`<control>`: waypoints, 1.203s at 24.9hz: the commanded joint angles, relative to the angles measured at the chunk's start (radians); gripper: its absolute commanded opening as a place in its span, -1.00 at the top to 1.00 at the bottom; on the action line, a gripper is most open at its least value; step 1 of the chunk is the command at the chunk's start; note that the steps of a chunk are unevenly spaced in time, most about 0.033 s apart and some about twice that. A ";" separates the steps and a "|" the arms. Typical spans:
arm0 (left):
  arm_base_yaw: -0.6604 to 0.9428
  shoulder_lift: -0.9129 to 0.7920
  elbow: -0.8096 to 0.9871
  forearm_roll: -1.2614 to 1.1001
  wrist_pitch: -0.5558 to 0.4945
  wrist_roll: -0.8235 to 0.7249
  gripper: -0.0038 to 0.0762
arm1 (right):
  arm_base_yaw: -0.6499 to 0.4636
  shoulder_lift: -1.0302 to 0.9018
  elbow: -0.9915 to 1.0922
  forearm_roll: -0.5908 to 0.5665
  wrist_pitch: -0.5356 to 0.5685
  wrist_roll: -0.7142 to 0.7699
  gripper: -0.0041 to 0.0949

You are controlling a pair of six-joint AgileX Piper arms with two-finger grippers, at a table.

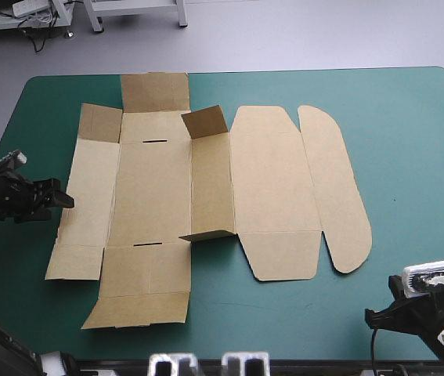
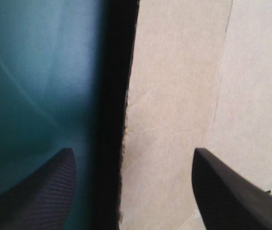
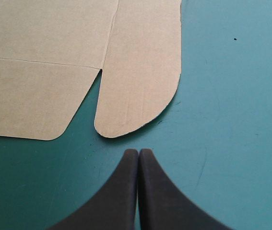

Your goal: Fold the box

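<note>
The box point(image 1: 151, 188) lies spread on the middle of the counter point(image 1: 409, 125). Small tabs stand raised at the far and near ends of a narrow panel point(image 1: 211, 184) near its centre; the rest lies flat. The rounded flap point(image 1: 335, 188) forms its right end. The left gripper point(image 1: 63, 199) sits at the box's left edge, with that edge between its parted fingers. The right gripper point(image 1: 372, 317) is by the counter's near right corner, fingers together. The rounded flap's near end lies just ahead of it, not touching.
</note>
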 commanded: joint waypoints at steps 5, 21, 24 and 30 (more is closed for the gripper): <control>-0.053 0.030 -0.029 -0.090 0.072 0.009 -0.18 | 0.004 0.010 -0.031 0.008 -0.058 -0.004 0.94; -0.291 0.076 -0.027 -0.078 0.088 -0.017 0.92 | 0.004 0.010 -0.031 -0.004 -0.058 -0.004 0.94; -0.291 0.071 -0.038 -0.085 0.091 -0.034 0.93 | 0.004 0.010 -0.031 -0.004 -0.057 -0.004 0.94; -0.291 -0.050 -0.219 -0.081 0.091 0.108 0.93 | 0.004 0.010 -0.033 -0.004 -0.041 -0.004 0.94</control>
